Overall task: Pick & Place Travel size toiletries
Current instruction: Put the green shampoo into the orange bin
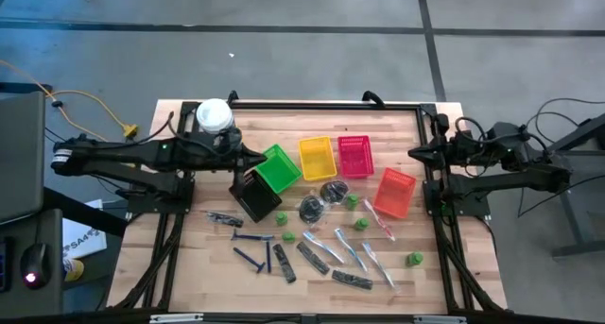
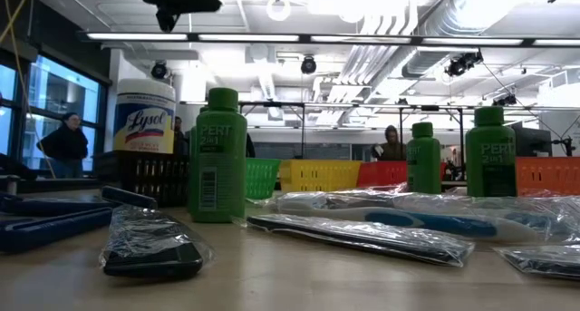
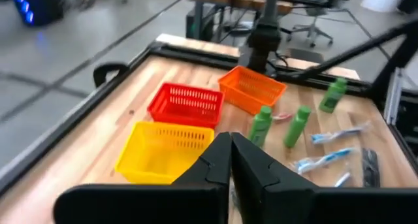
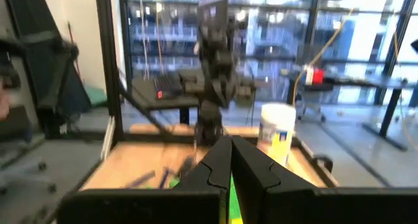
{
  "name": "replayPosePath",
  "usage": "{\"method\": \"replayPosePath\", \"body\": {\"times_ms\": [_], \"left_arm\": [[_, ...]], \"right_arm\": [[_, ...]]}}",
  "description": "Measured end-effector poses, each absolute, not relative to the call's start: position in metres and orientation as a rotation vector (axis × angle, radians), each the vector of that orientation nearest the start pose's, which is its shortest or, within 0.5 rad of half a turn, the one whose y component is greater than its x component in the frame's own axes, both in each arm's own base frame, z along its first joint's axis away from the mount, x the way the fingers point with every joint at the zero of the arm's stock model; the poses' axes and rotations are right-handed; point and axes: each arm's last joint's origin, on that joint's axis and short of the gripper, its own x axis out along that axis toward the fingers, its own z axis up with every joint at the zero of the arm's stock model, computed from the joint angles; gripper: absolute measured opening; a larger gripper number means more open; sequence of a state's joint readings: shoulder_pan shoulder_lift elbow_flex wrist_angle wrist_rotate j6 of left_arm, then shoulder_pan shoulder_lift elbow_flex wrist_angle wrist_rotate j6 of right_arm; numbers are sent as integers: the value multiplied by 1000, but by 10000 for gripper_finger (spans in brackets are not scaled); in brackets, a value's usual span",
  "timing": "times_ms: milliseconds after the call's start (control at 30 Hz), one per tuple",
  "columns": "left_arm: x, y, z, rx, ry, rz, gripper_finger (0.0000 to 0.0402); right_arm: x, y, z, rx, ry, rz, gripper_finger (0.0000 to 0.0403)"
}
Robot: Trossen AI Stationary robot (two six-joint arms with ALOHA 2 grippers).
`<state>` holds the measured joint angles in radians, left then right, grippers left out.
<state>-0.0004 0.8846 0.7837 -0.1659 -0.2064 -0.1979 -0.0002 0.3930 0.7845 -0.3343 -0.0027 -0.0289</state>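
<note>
The toiletries lie scattered on the near half of the table. There are green bottles (image 1: pixel 281 218) (image 2: pixel 217 155) (image 3: pixel 297 125), slim clear-white packets (image 1: pixel 326 244) (image 2: pixel 399 218), dark grey strips (image 1: pixel 284 263), blue razors (image 1: pixel 252 258) and bagged dark round pieces (image 1: pixel 312 208). My left gripper (image 1: pixel 257 157) (image 3: pixel 230 143) hovers shut above the table beside the green basket (image 1: pixel 279 166). My right gripper (image 1: pixel 414 154) (image 4: pixel 230 145) waits shut at the table's right edge, raised. Neither holds anything.
A row of small baskets crosses the table's middle: black (image 1: pixel 253 196), green, yellow (image 1: pixel 317 158) (image 3: pixel 164 151), red (image 1: pixel 354 156) (image 3: pixel 186 104) and orange (image 1: pixel 394 192) (image 3: pixel 251 87). A white tub with a yellow label (image 1: pixel 215 116) (image 2: pixel 144 117) stands at the far left. People show in the room behind.
</note>
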Motion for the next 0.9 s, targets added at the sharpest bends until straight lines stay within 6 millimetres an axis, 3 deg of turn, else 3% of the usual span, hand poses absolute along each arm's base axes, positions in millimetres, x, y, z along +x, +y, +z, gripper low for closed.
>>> {"method": "replayPosePath", "body": {"times_ms": [133, 300, 467, 633, 767, 900], "left_arm": [[202, 6, 312, -181, 273, 239, 43], [204, 6, 315, -187, 234, 240, 75], [204, 8, 315, -175, 231, 301, 86], [204, 8, 317, -183, 204, 306, 87], [204, 8, 319, -222, 175, 308, 86], [204, 8, 319, -245, 174, 311, 86]], "right_arm": [[78, 0, 365, 31, -120, 7, 4], [77, 0, 374, 249, -209, 31, 4], [81, -2, 363, 422, -104, -51, 4], [109, -6, 337, 567, 138, -255, 4], [130, -6, 334, 713, 140, -280, 4], [148, -5, 337, 737, 106, -236, 4]]}}
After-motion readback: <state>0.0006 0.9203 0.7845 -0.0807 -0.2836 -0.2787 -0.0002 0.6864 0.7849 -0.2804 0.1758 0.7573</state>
